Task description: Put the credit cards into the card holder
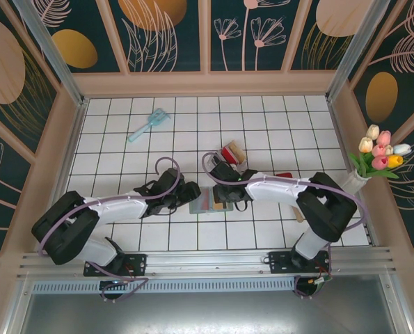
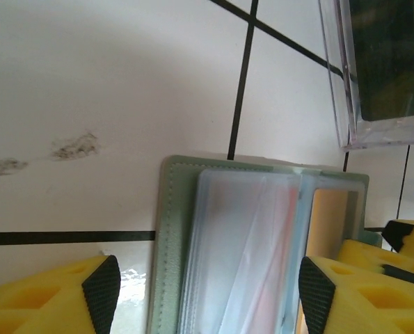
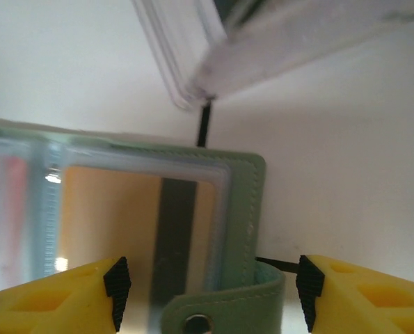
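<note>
The card holder (image 1: 207,202) lies open on the tiles between my two grippers. In the left wrist view its sage-green edge (image 2: 166,236) frames clear sleeves with a reddish card (image 2: 283,236) inside. In the right wrist view a tan-orange card with a black stripe (image 3: 133,223) sits in a sleeve, next to the green snap strap (image 3: 224,309). My left gripper (image 1: 191,192) (image 2: 209,292) hangs open over the holder's left half. My right gripper (image 1: 225,196) (image 3: 211,291) is open over the right half and strap. A red tool with a wooden handle lies to the right.
A clear plastic box (image 1: 233,153) (image 2: 380,69) (image 3: 262,49) holding more cards stands just behind the holder. A light blue brush (image 1: 149,125) lies at the back left. A vase of tulips (image 1: 379,156) stands by the right wall.
</note>
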You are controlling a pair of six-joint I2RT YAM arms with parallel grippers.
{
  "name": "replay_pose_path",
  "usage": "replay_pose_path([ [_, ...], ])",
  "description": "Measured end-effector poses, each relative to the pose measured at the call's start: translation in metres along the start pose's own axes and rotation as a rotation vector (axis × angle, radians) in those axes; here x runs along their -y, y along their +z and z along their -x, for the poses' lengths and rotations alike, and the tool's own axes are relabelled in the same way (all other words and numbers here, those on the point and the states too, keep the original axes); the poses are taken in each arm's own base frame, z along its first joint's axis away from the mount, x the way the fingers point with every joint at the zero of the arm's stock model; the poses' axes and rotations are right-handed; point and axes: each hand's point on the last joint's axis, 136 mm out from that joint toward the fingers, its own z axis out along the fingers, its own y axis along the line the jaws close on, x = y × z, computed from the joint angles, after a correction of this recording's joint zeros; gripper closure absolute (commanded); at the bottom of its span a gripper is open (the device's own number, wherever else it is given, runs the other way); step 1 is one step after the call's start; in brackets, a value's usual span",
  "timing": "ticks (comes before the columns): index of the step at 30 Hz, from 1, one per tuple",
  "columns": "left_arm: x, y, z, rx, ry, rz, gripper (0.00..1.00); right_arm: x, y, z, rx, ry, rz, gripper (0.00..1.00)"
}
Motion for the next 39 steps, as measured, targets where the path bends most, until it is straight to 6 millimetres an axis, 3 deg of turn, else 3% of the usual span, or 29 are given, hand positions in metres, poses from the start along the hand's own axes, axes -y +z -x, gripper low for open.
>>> replay_pose_path([
  [8, 0.004, 0.009, -0.005, -0.044, 0.004, -0.022, 0.33, 0.006, 0.001, 0.001, 0.011, 0.017, -0.035, 0.58],
  [17, 0.008, 0.012, -0.007, -0.063, 0.006, -0.039, 0.45, 0.007, 0.0, 0.001, 0.016, 0.024, -0.037, 0.74],
  [27, 0.02, 0.006, -0.005, -0.06, 0.003, -0.088, 0.58, 0.009, 0.0, 0.001, 0.019, 0.034, -0.026, 0.77],
  [33, 0.044, -0.001, 0.0, -0.047, 0.004, -0.193, 0.58, 0.011, -0.001, 0.0, 0.017, 0.051, 0.0, 0.8],
  [39, 0.079, -0.001, -0.003, -0.094, 0.033, -0.312, 0.59, 0.014, -0.007, 0.004, 0.03, 0.091, 0.048, 0.9],
])
